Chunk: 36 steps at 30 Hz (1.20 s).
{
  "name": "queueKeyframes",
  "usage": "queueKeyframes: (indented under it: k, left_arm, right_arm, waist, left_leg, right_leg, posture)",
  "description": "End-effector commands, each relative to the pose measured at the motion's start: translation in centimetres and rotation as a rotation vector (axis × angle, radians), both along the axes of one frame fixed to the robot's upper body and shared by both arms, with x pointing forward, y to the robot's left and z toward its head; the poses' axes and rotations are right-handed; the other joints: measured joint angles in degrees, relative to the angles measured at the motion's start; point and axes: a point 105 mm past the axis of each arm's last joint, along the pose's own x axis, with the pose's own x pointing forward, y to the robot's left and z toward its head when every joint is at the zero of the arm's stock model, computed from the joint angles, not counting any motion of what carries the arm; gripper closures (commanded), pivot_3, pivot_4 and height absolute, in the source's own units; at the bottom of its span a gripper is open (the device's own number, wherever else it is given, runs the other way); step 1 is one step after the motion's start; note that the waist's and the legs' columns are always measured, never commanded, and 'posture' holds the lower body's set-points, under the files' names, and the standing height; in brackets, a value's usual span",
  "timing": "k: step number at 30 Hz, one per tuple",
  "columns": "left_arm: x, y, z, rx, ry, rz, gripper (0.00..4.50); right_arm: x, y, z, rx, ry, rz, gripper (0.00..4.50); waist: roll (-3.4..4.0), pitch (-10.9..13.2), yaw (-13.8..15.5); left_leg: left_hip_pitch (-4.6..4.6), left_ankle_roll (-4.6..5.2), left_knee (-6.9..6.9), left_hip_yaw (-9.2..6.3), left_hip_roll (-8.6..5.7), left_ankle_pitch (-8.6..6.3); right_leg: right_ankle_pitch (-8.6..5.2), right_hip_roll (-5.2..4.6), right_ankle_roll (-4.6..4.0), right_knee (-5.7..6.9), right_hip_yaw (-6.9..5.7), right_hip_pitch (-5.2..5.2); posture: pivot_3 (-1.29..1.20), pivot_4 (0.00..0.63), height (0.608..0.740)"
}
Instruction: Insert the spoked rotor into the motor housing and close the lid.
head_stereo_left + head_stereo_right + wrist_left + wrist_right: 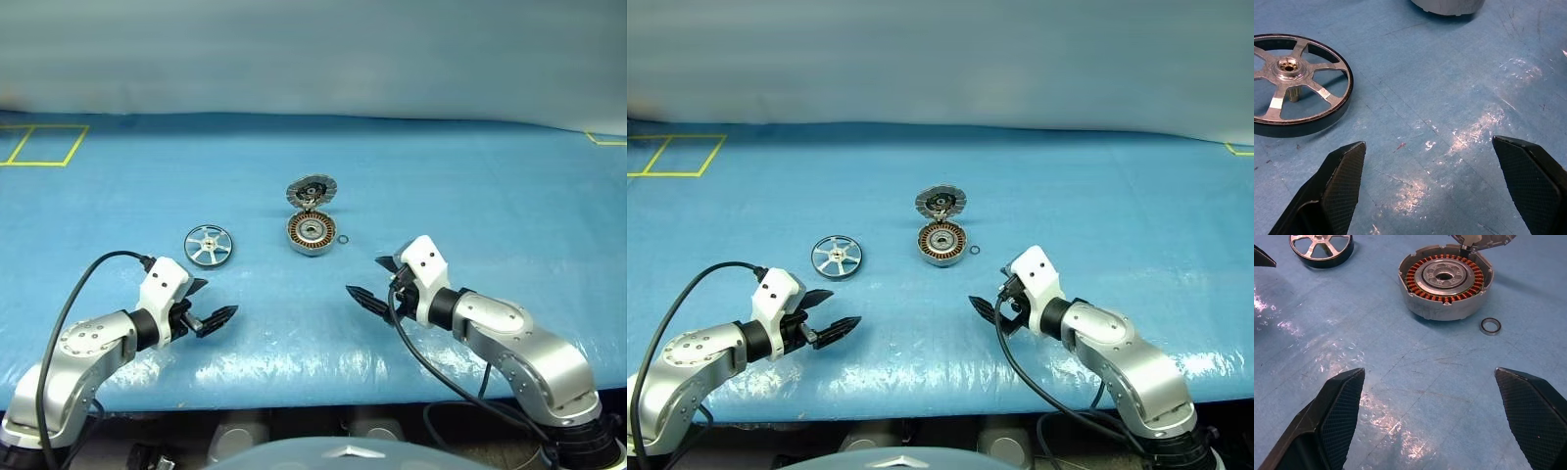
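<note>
- the spoked rotor (209, 245) is lying flat on the blue table cover (470, 196), off to the left, just ahead of the left gripper (209, 306); nothing's touching it
- the motor housing (312, 233) sits mid-table with its copper windings facing up; the lid (311, 190) is flipped open behind it, joined at the far edge and tilted up so the dark segmented face shows
- there's a tiny metal ring (1490, 326) on the cover just right of the housing; close to it but not touching
- left gripper has its fingers spread wide, empty; it points in toward the middle
- right gripper (379, 284) is the same deal, fingers wide apart, nothing in them; it's near the housing's front right
- yellow tape lines (44, 145) at the far left of the cover
</note>
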Motion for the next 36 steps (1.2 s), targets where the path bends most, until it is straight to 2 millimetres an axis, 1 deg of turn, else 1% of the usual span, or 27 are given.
queueKeyframes:
  k: [1, 11, 13, 16, 18, 20, 23, 26, 27, 28, 32, 36]
  left_arm:
    - [0.0, -0.5, 1.1, 0.000, -0.047, -0.029, 0.00]
    - [0.1, -0.5, 1.2, -0.004, -0.053, -0.029, 0.00]
    - [0.1, -0.5, 1.2, -0.004, -0.054, -0.030, 0.00]
    - [0.3, -0.7, 1.2, -0.009, -0.056, -0.033, 0.00]
    - [0.4, -0.9, 1.1, -0.014, -0.058, -0.037, 0.00]
    - [0.4, -1.1, 1.0, -0.021, -0.062, -0.039, 0.00]
    - [0.2, -1.6, 0.8, -0.006, -0.093, -0.064, 0.00]
    - [-0.4, -2.1, 0.6, -0.015, -0.117, -0.075, 0.00]
    - [-0.6, -2.2, 0.5, -0.010, -0.132, -0.074, 0.00]
    - [-0.7, -2.2, 0.4, -0.006, -0.143, -0.073, 0.00]
    - [-1.4, -2.6, -0.1, 0.025, -0.191, -0.086, 0.00]
    - [-1.9, -3.0, -0.6, 0.019, -0.207, -0.075, 0.00]
  right_arm:
    - [0.1, 0.2, 0.5, 0.002, -0.021, 0.017, 0.02]
    - [0.2, 0.7, 0.5, -0.027, -0.031, 0.057, 0.02]
    - [0.3, 1.1, 0.5, -0.091, -0.045, 0.114, 0.02]
    - [0.3, 2.1, 0.5, -0.249, -0.065, 0.281, 0.02]
    - [0.7, 2.8, 0.7, -0.326, -0.080, 0.370, 0.02]
    - [1.3, 3.9, 1.3, -0.388, -0.099, 0.482, 0.02]
    - [3.1, 5.6, 2.4, -0.466, -0.162, 0.580, 0.02]
    - [6.2, 7.8, 3.4, -0.506, -0.236, 0.586, 0.02]
    - [7.3, 8.4, 3.4, -0.537, -0.259, 0.579, 0.02]
    - [8.1, 8.7, 3.3, -0.560, -0.273, 0.578, 0.02]
    - [10.0, 9.8, 3.0, -0.585, -0.271, 0.591, 0.02]
    - [10.7, 10.1, 2.6, -0.592, -0.254, 0.615, 0.02]
  waist:
    - [0.00, 0.0, 0.0]
    - [0.00, 0.0, 0.0]
    - [0.02, 0.0, -0.1]
    - [0.05, 0.0, -0.3]
    - [0.03, 0.0, -0.2]
    - [0.09, 0.1, -0.3]
    - [0.00, 0.1, -0.7]
    - [-0.03, 0.1, -0.9]
    - [-0.03, 0.1, -1.1]
    - [-0.02, 0.2, -1.1]
    - [-0.03, 0.2, -0.5]
    - [0.00, 0.2, -0.5]
  left_leg:
    - [0.00, 0.00, 0.00, 0.00, 0.00, 0.00]
    - [0.00, 0.00, 0.04, 0.01, 0.00, 0.00]
    - [0.00, 0.00, 0.05, 0.01, 0.00, 0.00]
    - [0.01, 0.00, 0.14, 0.05, 0.00, 0.00]
    - [0.01, 0.00, 0.20, 0.05, 0.03, 0.00]
    - [0.03, 0.00, 0.23, 0.05, 0.06, 0.00]
    - [0.02, 0.00, 0.24, 0.09, 0.07, 0.00]
    - [-0.02, -0.01, 0.18, 0.07, 0.08, -0.01]
    - [0.01, -0.02, 0.18, 0.11, 0.11, -0.02]
    - [0.00, -0.03, 0.17, 0.10, 0.11, -0.02]
    - [-0.04, -0.06, 0.16, 0.03, 0.07, -0.04]
    - [-0.04, -0.04, 0.17, 0.05, 0.01, -0.06]
  right_leg:
    - [0.00, 0.00, 0.00, 0.00, 0.00, 0.00]
    - [0.00, 0.00, 0.00, 0.02, 0.00, 0.01]
    - [0.01, 0.01, 0.01, 0.03, 0.01, 0.01]
    - [0.04, 0.00, 0.05, 0.06, 0.01, 0.02]
    - [0.05, 0.01, 0.05, 0.07, -0.05, 0.05]
    - [0.06, 0.02, 0.05, 0.07, -0.09, 0.07]
    - [0.10, -0.01, 0.05, 0.06, -0.11, 0.04]
    - [0.14, 0.00, -0.03, 0.03, -0.15, -0.01]
    - [0.16, 0.03, -0.04, 0.02, -0.10, -0.02]
    - [0.31, 0.03, -0.26, 0.04, -0.09, -0.05]
    - [0.35, 0.01, -0.33, 0.01, -0.18, -0.05]
    - [0.36, -0.03, -0.33, 0.00, -0.14, -0.06]
  posture:
    - [0.00, 0.150, 0.740]
    - [0.00, 0.150, 0.740]
    - [0.00, 0.150, 0.740]
    - [0.00, 0.150, 0.740]
    - [0.00, 0.150, 0.740]
    - [0.00, 0.150, 0.740]
    - [0.00, 0.150, 0.740]
    - [0.00, 0.150, 0.740]
    - [0.00, 0.150, 0.740]
    - [0.00, 0.150, 0.740]
    - [0.00, 0.150, 0.740]
    - [0.00, 0.150, 0.740]
